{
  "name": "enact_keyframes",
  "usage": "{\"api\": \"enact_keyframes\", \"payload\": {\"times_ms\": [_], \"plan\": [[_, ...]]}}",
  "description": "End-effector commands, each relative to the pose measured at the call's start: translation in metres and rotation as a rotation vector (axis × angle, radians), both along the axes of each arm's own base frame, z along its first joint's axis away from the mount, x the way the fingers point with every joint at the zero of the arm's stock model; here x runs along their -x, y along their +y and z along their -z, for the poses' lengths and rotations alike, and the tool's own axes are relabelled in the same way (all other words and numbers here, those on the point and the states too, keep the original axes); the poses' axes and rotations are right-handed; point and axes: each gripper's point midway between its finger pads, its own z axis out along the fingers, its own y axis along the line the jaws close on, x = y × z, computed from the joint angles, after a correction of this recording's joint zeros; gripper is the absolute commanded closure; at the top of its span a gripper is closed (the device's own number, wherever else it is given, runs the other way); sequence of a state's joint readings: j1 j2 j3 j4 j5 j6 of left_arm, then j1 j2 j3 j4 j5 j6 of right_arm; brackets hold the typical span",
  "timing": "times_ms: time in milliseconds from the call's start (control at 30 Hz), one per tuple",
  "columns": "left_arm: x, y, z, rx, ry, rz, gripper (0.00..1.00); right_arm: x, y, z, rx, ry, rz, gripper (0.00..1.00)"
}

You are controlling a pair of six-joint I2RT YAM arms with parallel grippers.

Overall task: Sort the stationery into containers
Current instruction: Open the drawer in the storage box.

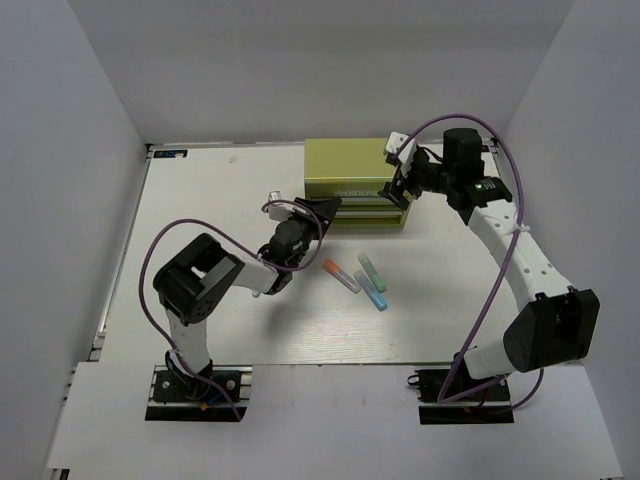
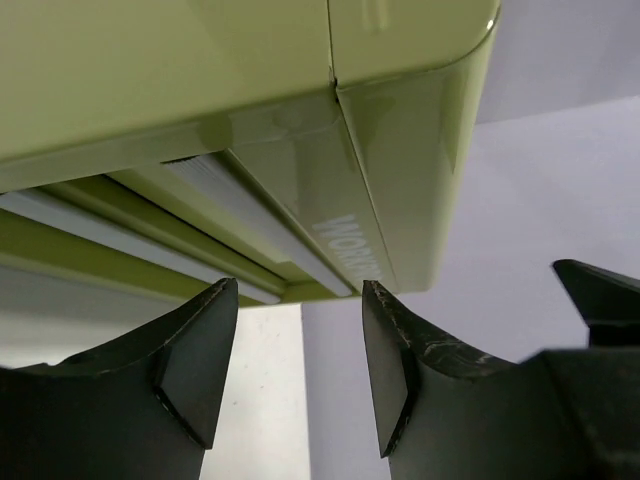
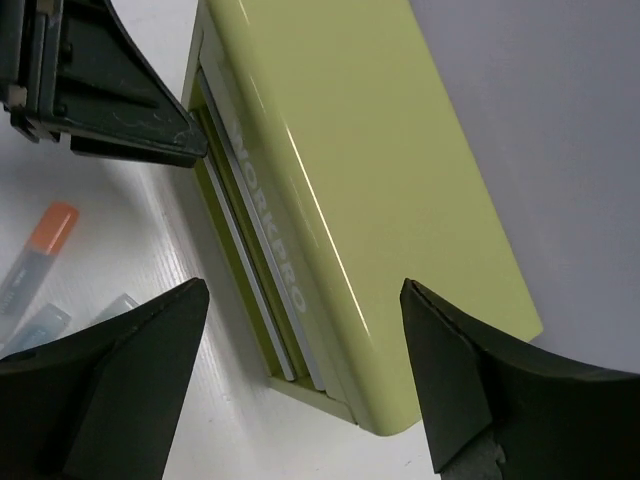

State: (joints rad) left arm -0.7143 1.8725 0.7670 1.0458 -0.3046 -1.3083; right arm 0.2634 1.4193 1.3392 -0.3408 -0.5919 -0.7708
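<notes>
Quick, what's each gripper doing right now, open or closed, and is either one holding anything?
Left gripper: open, holding nothing.
Right gripper: open, holding nothing.

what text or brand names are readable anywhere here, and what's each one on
"WORKPRO": pale letters on the front of the olive-green chest, clear in the right wrist view.
"WORK": the same label in the left wrist view, with the rest of the word not legible.
In the top view that label is only partly readable, and there is no readable text on the pens.
</notes>
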Motion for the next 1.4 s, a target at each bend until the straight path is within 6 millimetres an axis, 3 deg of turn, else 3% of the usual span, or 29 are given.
{"api": "enact_keyframes", "payload": {"times_ms": [0, 67, 233, 467, 1367], "plan": [[-0.005, -0.006, -0.03, 0.101, -0.058, -0.02, 0.37, -0.008, 0.007, 0.004, 0.062, -0.088, -0.094, 0.17], [-0.007, -0.006, -0.02, 0.098, -0.037, -0.03, 0.37, -0.011, 0.009, 0.01, 0.082, -0.09, -0.103, 0.18], [-0.008, -0.005, -0.018, 0.116, -0.03, -0.049, 0.37, -0.026, 0.013, 0.025, 0.126, -0.082, -0.113, 0.25], [-0.01, -0.01, -0.014, 0.133, -0.022, -0.058, 0.38, -0.049, 0.013, 0.031, 0.147, -0.097, -0.057, 0.28], [-0.03, -0.016, 0.005, 0.178, 0.008, -0.13, 0.46, -0.064, 0.011, 0.038, 0.167, -0.08, -0.012, 0.29]]}}
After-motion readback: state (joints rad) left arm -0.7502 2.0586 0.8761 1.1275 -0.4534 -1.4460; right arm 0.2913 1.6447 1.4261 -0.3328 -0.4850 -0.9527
